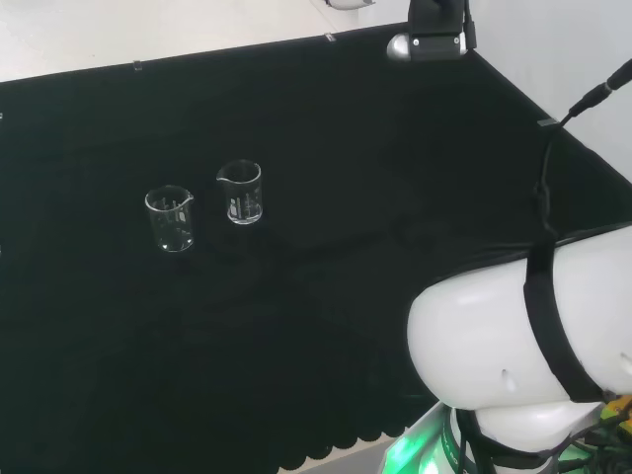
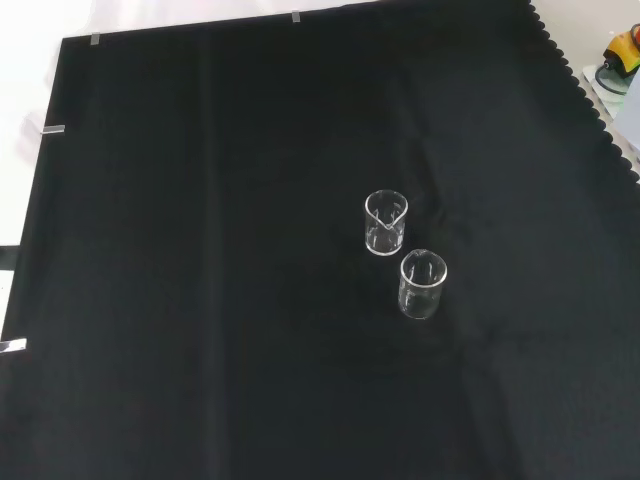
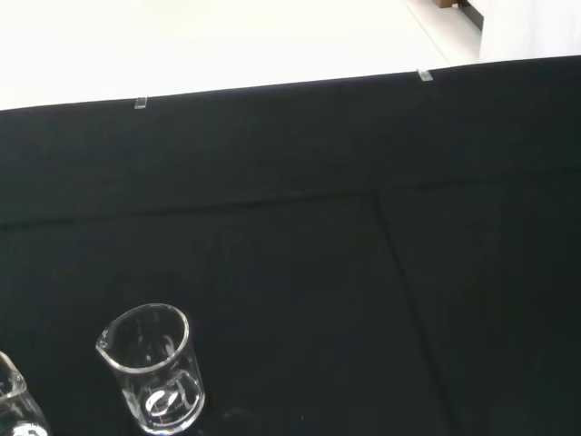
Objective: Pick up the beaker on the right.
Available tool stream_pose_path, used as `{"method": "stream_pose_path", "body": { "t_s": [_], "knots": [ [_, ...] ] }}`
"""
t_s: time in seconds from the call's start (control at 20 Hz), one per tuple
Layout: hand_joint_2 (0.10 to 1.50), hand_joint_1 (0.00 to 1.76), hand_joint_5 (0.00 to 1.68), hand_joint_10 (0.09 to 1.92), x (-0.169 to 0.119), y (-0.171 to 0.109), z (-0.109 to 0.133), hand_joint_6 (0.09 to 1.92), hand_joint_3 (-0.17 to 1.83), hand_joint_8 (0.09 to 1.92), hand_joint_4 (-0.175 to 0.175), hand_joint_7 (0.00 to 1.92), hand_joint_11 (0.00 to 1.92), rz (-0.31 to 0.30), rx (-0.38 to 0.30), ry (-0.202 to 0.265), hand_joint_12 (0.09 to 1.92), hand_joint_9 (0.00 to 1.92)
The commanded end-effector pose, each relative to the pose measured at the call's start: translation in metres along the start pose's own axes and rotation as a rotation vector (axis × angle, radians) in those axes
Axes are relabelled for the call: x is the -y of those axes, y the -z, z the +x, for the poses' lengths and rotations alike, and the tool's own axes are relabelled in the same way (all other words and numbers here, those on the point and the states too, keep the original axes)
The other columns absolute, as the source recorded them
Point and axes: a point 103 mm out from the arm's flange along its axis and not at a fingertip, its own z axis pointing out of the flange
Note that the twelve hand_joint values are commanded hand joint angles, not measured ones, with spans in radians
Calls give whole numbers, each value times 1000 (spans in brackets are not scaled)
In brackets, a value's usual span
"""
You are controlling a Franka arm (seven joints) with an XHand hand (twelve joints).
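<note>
1. The small clear glass beaker with a pour spout and faint white markings stands upright on the black cloth of the counter, the right-hand one of a pair in the head view; in the front view it is the farther one.
2. A second clear glass beaker stands just beside it, apart and not touching, to its left in the head view and nearer in the front view.
3. In the wrist view one beaker shows whole; the other is cut off at the frame's edge.
4. Whether either holds liquid is hard to tell.
5. The white arm link covers the head view's lower right.
6. How the hand is set cannot be told.
</note>
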Motion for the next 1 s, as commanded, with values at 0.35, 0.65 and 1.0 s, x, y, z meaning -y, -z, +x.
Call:
{"method": "stream_pose_path", "body": {
  "t_s": [0.35, 0.65, 1.0],
  "knots": [
    [1107, 112, 208, 618, -76, -73, -19, 87, 754, 487, -17, 102, 0, 79, -64, 9, 1075, 172],
    [1104, 116, 211, 620, -92, -98, -27, 87, 755, 488, -19, 106, 0, 102, -121, 26, 1079, 179],
    [1095, 134, 214, 621, -107, -136, -27, 87, 758, 490, -20, 112, 0, 138, -179, 40, 1093, 189]
  ]
}}
